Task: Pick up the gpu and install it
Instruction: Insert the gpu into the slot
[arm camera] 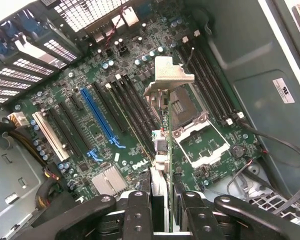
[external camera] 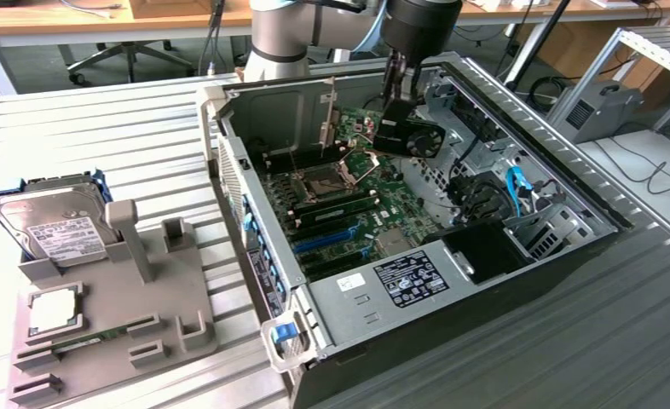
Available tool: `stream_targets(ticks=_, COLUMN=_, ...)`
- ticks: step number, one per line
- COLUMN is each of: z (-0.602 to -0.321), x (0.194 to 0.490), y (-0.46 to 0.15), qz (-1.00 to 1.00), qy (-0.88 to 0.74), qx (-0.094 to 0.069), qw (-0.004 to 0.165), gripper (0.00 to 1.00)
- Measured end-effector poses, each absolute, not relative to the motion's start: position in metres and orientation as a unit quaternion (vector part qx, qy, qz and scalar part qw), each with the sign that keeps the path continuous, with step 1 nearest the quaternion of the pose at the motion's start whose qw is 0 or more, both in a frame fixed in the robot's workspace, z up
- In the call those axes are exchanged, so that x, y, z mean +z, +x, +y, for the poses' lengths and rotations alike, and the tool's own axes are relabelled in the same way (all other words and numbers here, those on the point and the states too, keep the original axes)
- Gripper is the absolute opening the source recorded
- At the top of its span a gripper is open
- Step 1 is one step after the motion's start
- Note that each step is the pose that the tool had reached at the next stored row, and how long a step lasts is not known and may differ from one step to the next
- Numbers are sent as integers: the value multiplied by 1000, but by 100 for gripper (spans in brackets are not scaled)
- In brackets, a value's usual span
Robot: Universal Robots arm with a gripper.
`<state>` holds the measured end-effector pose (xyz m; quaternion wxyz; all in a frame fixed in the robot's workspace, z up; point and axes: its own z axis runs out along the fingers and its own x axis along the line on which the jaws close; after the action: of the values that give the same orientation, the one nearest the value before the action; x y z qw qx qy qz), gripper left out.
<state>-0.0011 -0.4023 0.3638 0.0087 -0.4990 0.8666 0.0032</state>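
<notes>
Exterior view: in the upper middle of the frame the gripper [external camera: 401, 115] hangs inside the open case [external camera: 230, 162], its jaws closed on the gpu [external camera: 418, 138]. The card is clear above the board [external camera: 352, 209], its fan face turned toward the exterior camera. It sits near the far end of the case, well apart from the blue slot [external camera: 326, 241], which lies lower and toward the exterior view's left. On the far left a drive [external camera: 49, 230] stands in a grey holder [external camera: 141, 298], away from the work.

Wrist view: the gripper [arm camera: 162, 205] pinches the gpu [arm camera: 162, 137] edge-on between its two fingers [arm camera: 137, 210]. The card runs straight away from the camera to its silver bracket [arm camera: 167, 75]. Beneath it the card's edge lines up just beside the CPU socket [arm camera: 195, 135], not over the blue slot [arm camera: 97, 117]; several black slots [arm camera: 125, 105] lie between them.

The card looks carried, not seated. To do this step well, I judge it should stay upright and parallel to the slot lines. Its bracket should face the case's vented rear wall [arm camera: 90, 10]. Any descent should be slow, keeping clear of the socket's raised lever and the loose cables [arm camera: 270, 145].
</notes>
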Motion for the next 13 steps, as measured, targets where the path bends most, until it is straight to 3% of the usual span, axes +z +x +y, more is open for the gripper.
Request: stream_targets(ticks=13, z=-402, x=364, y=-1, qz=853, qy=-521, qx=3, qw=9, gripper=28)
